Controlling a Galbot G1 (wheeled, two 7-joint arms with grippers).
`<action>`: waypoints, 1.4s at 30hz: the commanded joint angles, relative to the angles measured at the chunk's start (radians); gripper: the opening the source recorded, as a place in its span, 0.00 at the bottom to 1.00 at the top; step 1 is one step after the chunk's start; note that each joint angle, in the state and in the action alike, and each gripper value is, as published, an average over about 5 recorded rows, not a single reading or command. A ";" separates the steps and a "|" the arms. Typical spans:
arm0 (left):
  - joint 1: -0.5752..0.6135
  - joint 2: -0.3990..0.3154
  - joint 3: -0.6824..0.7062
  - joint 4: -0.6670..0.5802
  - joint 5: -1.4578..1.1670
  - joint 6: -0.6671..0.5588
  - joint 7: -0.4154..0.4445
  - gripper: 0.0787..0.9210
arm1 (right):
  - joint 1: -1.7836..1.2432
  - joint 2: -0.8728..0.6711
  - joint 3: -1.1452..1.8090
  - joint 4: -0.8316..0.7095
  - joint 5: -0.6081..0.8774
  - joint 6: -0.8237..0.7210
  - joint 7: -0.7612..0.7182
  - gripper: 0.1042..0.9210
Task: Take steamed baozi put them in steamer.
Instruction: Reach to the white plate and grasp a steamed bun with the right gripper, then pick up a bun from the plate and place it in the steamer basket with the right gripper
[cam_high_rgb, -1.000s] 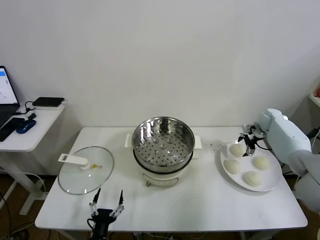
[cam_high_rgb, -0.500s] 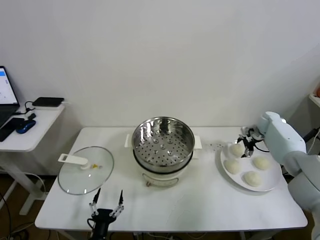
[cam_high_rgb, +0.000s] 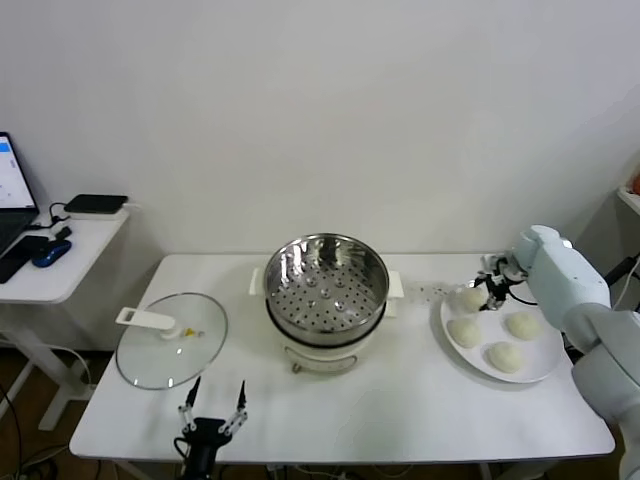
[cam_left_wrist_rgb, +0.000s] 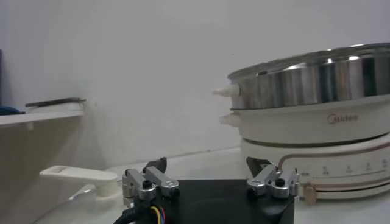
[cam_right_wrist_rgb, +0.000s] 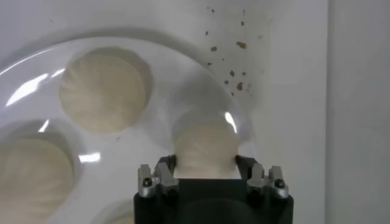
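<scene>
The right gripper stands over the rear, steamer-side part of the white plate, its jaws narrowed onto one steamed baozi; in the right wrist view a finger presses against each flank of this bun, which rests on the plate. Three more baozi lie on the same plate: one just in front of the gripper, one beside it on the outer side, and one farthest forward, toward the table's front edge. The steamer, its perforated basket floor exposed and unoccupied, stands well apart from the right gripper toward the robot's left, at the middle of the white table. The glass lid lies flat beyond the steamer, farther to the left. The left gripper hangs parked at the front edge of the table, fingers spread with nothing between them, the lid just behind it.
</scene>
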 joint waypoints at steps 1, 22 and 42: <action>0.008 0.000 -0.006 -0.008 0.001 -0.002 0.000 0.88 | 0.014 -0.043 -0.052 0.090 0.060 0.013 -0.018 0.69; 0.020 -0.008 -0.009 -0.034 0.003 -0.008 -0.003 0.88 | 0.561 -0.123 -0.765 0.751 0.616 0.428 -0.031 0.69; 0.008 -0.009 -0.005 -0.034 -0.005 -0.012 -0.019 0.88 | 0.378 0.473 -0.650 0.097 0.455 0.569 -0.083 0.69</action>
